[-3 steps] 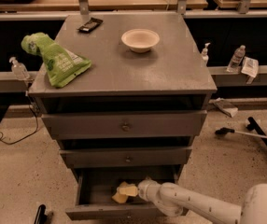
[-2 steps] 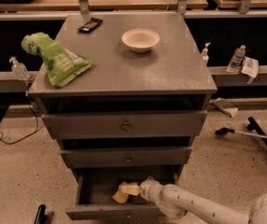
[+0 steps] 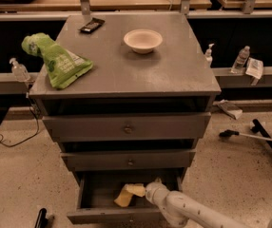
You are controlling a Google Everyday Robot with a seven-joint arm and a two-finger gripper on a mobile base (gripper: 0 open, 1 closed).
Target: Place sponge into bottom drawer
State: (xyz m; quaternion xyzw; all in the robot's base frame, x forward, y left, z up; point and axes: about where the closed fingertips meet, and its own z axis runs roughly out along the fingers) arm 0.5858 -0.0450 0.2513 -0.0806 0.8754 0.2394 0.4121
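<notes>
A grey cabinet (image 3: 126, 75) is standing on a speckled floor, carrying a green bag (image 3: 57, 61) and a white bowl (image 3: 143, 40) on its top. Its bottom drawer (image 3: 102, 217) is sitting pulled open, with the sponge (image 3: 126, 196) lying tilted inside. The gripper (image 3: 146, 191) is reaching into the drawer and touching the sponge's right end; it is open, not gripping.

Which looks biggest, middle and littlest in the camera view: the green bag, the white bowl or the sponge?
1. green bag
2. white bowl
3. sponge, though the gripper, down in the bottom drawer, hides part of it, so bowl versus sponge is unsure.
</notes>
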